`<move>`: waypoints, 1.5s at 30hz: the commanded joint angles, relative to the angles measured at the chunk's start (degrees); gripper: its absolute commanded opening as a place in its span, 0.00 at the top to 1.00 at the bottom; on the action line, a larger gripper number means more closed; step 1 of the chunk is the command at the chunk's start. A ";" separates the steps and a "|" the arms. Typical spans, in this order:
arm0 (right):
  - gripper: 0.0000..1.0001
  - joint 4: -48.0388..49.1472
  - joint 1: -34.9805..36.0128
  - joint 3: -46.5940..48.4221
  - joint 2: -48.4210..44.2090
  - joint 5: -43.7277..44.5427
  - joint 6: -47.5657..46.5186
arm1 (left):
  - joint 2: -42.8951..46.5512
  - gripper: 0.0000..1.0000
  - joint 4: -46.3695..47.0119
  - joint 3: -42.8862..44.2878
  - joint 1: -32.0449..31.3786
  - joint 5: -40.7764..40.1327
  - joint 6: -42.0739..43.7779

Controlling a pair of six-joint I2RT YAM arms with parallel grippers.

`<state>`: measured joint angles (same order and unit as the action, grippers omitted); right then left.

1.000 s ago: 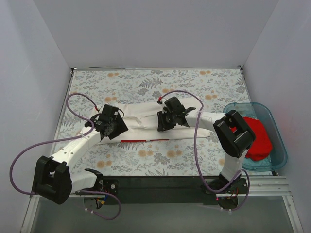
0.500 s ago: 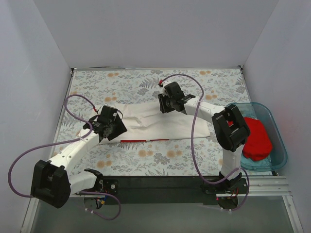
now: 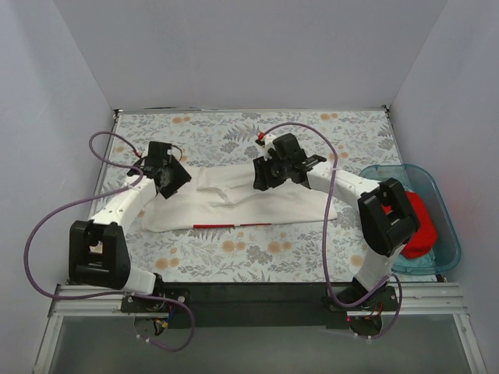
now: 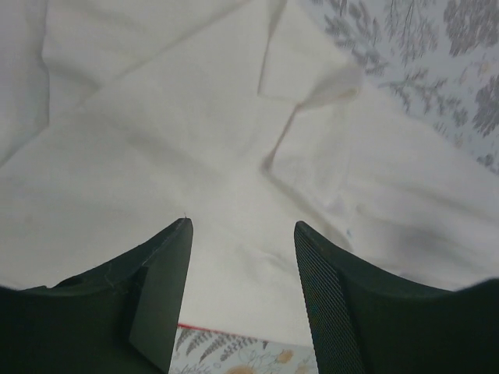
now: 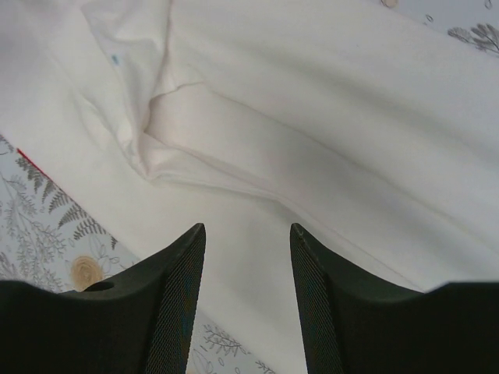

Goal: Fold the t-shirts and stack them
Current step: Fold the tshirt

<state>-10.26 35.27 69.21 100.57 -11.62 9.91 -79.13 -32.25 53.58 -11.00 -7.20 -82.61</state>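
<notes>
1. Top view: the white t-shirt lies folded into a long band across the middle of the flowered bench, with a thin red edge along its near side. The left hand is over the band's left end and the right hand over its far edge, near the middle. The red t-shirt sits bunched in the blue tub at the bench's right side, partly hidden by the right arm.

2. Left wrist view: the left hand is released, its fingers spread with nothing between them. It is above wrinkled white cloth with a small folded flap. A sliver of the red edge shows at the bottom.

3. Right wrist view: the right hand is also released and holds nothing. Below it the white cloth lies in layered folds, with bare bench print at the lower left.
</notes>
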 commanded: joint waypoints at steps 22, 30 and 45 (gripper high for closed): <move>0.46 2.00 10.52 17.27 10.60 -6.66 -5.52 | -30.11 0.68 5.62 21.04 5.64 3.86 2.54; 0.46 4.02 14.04 26.22 17.37 -4.29 -6.31 | -30.03 0.78 5.88 18.58 5.64 5.44 2.28; 0.46 5.52 16.41 35.47 27.66 0.54 -11.39 | -27.92 1.00 3.51 22.70 7.48 4.21 4.64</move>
<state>-7.33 51.77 101.56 127.52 -12.47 1.26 -109.43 -27.90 73.58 -5.02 -2.31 -79.44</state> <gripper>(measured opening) 0.537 0.010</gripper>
